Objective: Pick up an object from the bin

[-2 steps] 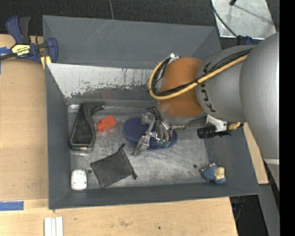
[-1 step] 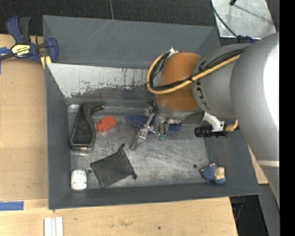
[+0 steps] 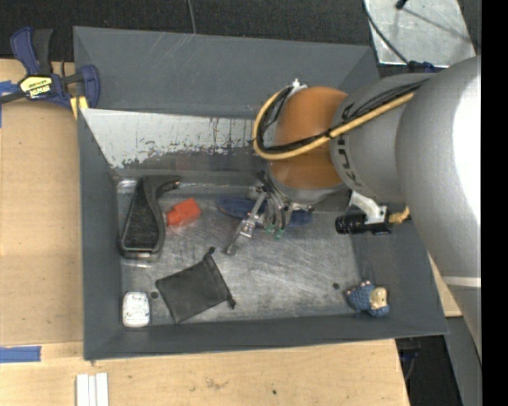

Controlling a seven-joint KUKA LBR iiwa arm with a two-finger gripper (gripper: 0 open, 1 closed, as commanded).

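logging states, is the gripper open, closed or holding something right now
gripper: cannot be told, down over a flat blue object near the grey metal bin's back wall

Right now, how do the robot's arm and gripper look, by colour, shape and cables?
The arm is thick, rounded and silver-grey. An orange dome-shaped cover sits at its wrist, with yellow and black cables looped over it. The gripper below is small, of bare metal.
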